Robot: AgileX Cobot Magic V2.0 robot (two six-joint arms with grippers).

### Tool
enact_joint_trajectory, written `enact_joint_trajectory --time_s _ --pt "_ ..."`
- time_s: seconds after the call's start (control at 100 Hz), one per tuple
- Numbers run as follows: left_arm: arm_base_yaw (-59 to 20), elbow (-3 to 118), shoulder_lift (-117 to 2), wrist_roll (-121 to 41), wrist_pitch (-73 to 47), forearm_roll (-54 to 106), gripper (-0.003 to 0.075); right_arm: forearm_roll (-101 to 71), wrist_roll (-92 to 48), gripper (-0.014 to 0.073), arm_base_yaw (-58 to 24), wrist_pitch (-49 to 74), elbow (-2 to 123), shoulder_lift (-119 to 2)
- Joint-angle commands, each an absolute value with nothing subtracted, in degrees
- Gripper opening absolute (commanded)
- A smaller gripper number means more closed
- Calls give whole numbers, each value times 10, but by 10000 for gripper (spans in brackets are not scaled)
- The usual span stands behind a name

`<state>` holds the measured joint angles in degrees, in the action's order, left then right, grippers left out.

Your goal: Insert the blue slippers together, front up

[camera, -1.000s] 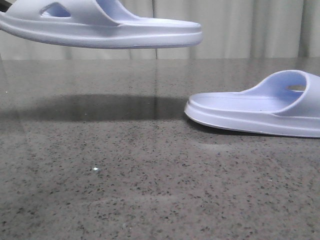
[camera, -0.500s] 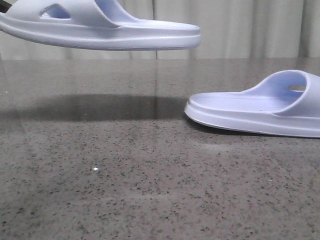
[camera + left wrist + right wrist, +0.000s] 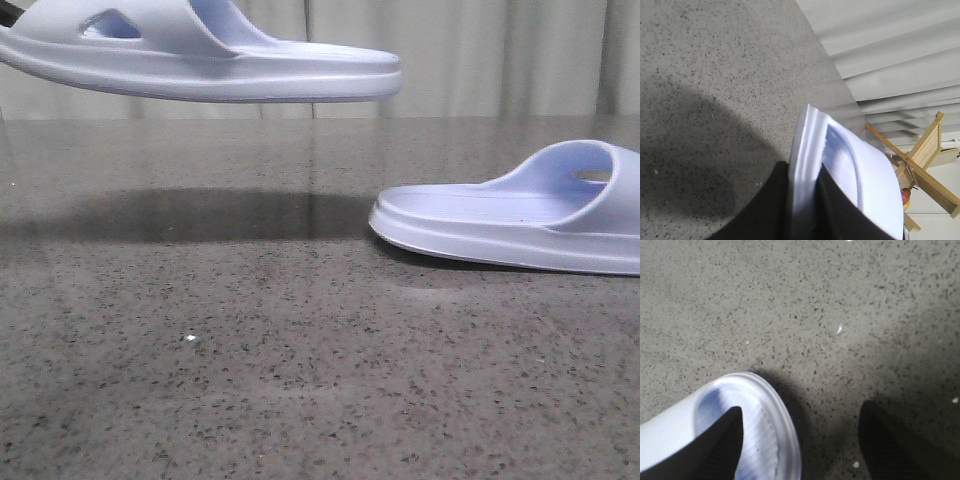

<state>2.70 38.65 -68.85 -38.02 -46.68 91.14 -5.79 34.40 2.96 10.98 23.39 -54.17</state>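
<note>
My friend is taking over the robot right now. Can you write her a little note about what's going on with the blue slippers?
Left gripper: jaws shut on the raised slipper, gripping its sole edge, holding it in the air above the table.
Right gripper: jaws open, hovering at the toe end of the resting slipper; one finger is over its footbed.
Done: one slipper lifted.
Left: grasp the resting slipper, then slot the two together, fronts up.

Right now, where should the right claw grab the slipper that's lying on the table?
Probably the toe rim of the slipper on the table, coming down from above. It lies flat, sole down, so the raised side edge is thin enough to pinch, the way the left gripper clamps the lifted slipper. The right gripper is open, one finger already over the footbed.
</note>
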Motion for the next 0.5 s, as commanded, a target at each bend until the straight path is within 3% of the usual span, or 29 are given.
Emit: enact_joint_trajectory --time_s 0.0,0.49 --pt "29 401 -674 -377 -484 944 16 -68 342 424 34 62 248 -548" --pt "29 401 -674 -377 -481 944 16 -93 342 424 -11 48 248 -585"
